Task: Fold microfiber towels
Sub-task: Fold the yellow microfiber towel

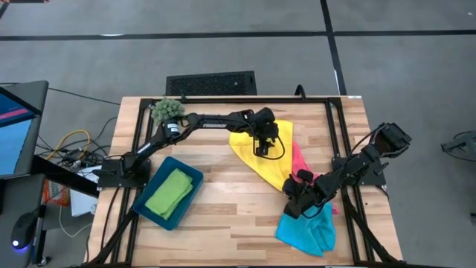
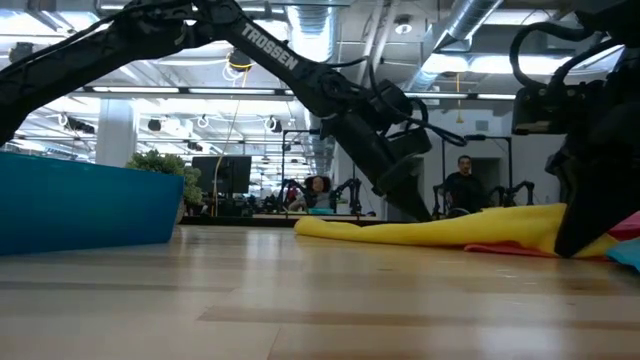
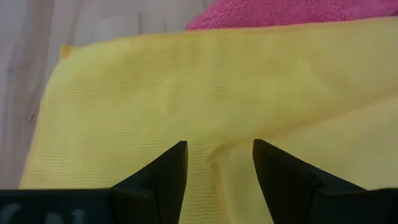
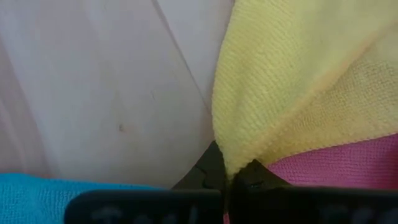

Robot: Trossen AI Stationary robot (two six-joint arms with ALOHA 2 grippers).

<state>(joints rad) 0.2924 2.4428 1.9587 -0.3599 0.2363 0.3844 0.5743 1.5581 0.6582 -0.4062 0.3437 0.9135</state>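
Right tool pinches the yellow towel's corner; left tool hovers spread above it. Green towel sits folded in the tray; pink and blue remain.

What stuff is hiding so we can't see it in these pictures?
- Pink towel: mostly under the yellow towel, high view.
- Light blue towel: cut off by the low view's edge.
- Green towel: hidden by the tray wall, low view.
- Right gripper: fingertips buried in yellow cloth.

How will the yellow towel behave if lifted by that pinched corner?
Likely floppy: the yellow towel creases where the right gripper pinches it. Probably light, lying thin in the low view. It may drag the pink towel underneath.
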